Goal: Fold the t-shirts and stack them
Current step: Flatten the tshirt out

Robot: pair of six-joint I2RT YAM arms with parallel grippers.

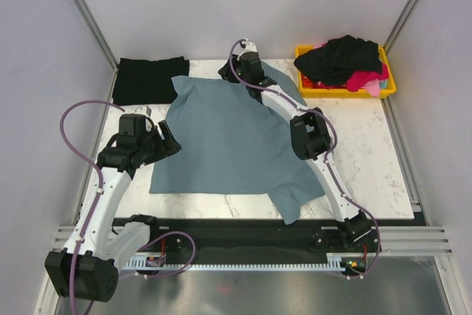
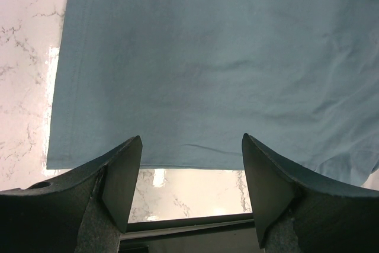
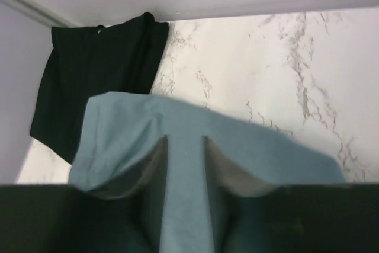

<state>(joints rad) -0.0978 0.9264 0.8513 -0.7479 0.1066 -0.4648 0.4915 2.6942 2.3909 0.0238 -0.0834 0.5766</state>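
Slate-blue t-shirt lies spread flat between the arms, its long axis running left to right. The right gripper parts its narrow fingers, empty, above the shirt's far edge. The left gripper hangs wide and empty just off its left edge. A folded black t-shirt sits beyond its far-left corner.

no legible text or labels anywhere

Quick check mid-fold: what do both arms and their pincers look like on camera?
The left arm and right arm have white links with bulky black joints. A lilac cable loops along each. The left pincer has two dark, wedge-shaped fingers; the right pincer has a dark body too.
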